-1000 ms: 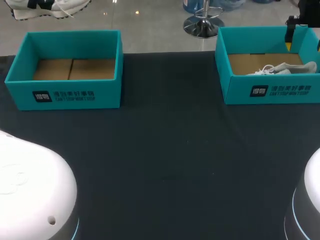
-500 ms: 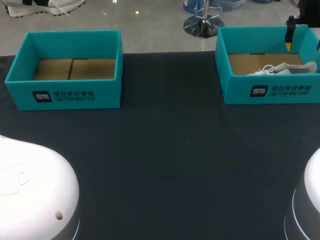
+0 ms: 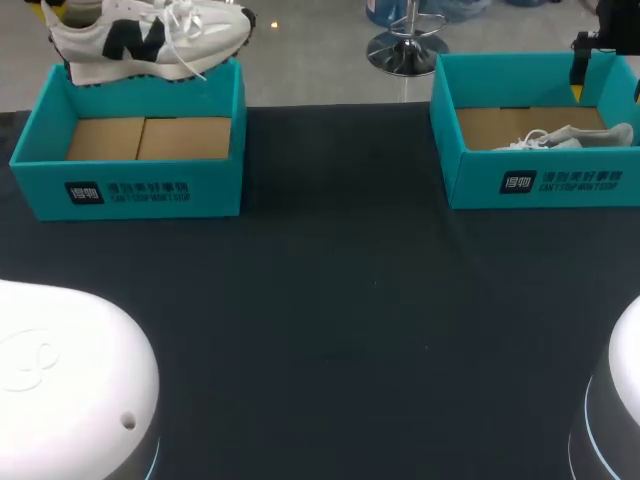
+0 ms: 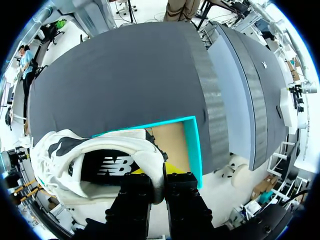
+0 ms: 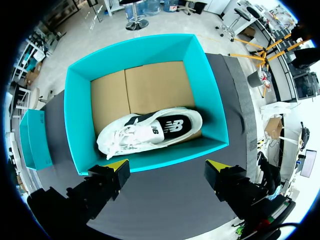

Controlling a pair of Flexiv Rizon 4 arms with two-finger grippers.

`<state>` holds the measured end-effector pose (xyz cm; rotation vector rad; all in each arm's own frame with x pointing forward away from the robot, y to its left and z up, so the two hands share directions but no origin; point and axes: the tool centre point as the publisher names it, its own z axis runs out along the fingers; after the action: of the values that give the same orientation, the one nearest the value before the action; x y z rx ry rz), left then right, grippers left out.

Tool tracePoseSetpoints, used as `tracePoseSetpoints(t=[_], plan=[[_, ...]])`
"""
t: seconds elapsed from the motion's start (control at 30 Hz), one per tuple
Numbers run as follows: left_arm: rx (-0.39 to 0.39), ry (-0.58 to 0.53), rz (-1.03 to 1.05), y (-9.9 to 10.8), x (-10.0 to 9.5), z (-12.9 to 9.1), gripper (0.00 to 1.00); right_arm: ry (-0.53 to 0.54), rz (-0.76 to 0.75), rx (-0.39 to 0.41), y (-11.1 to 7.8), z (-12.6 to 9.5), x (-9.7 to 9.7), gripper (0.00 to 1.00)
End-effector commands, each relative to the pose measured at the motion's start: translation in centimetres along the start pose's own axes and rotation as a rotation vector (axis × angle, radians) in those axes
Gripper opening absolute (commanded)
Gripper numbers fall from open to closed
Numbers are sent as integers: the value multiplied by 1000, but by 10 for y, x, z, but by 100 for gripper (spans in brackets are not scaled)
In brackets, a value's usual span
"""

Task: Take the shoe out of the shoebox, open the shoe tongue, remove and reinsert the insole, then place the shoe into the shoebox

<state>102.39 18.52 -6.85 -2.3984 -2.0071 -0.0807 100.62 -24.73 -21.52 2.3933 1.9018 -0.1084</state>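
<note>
A white shoe with a black logo [image 3: 150,38] hangs over the back rim of the left teal shoebox [image 3: 130,190], whose cardboard floor is bare. In the left wrist view my left gripper [image 4: 159,175] is shut on the heel collar of this shoe [image 4: 95,160], above the box [image 4: 192,145]. A second white shoe [image 5: 150,131] lies sole down in the right shoebox [image 5: 145,50]. My right gripper [image 5: 166,167] stands open above that box's near wall, touching nothing. In the head view this shoe [image 3: 570,136] shows inside the right box [image 3: 540,182].
The black table [image 3: 340,320] stretches between and in front of the two boxes. White arm housings sit at the near left [image 3: 70,380] and near right [image 3: 615,400] corners.
The shoe held by my left gripper has come down and to the right, from the far left corner to just over the left box's back rim. My right arm has kept still.
</note>
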Motion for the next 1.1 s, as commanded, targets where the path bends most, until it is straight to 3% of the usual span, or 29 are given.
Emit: tracePoseSetpoints(t=[0.03, 0.23, 0.57, 0.87, 1.1], plan=[[-309, 55, -7, -69, -43, -4, 0, -1, 0, 2, 1, 0, 0, 100], [-312, 68, 10, -122, -101, 10, 0, -1, 0, 2, 1, 0, 0, 100], [-246, 44, 82, -180, -187, 52, 0, -1, 0, 2, 1, 0, 0, 100], [-203, 35, 20, -204, -242, 84, 0, -1, 0, 2, 1, 0, 0, 100], [-173, 57, 58, -210, -260, 97, 0, -1, 0, 2, 1, 0, 0, 100]])
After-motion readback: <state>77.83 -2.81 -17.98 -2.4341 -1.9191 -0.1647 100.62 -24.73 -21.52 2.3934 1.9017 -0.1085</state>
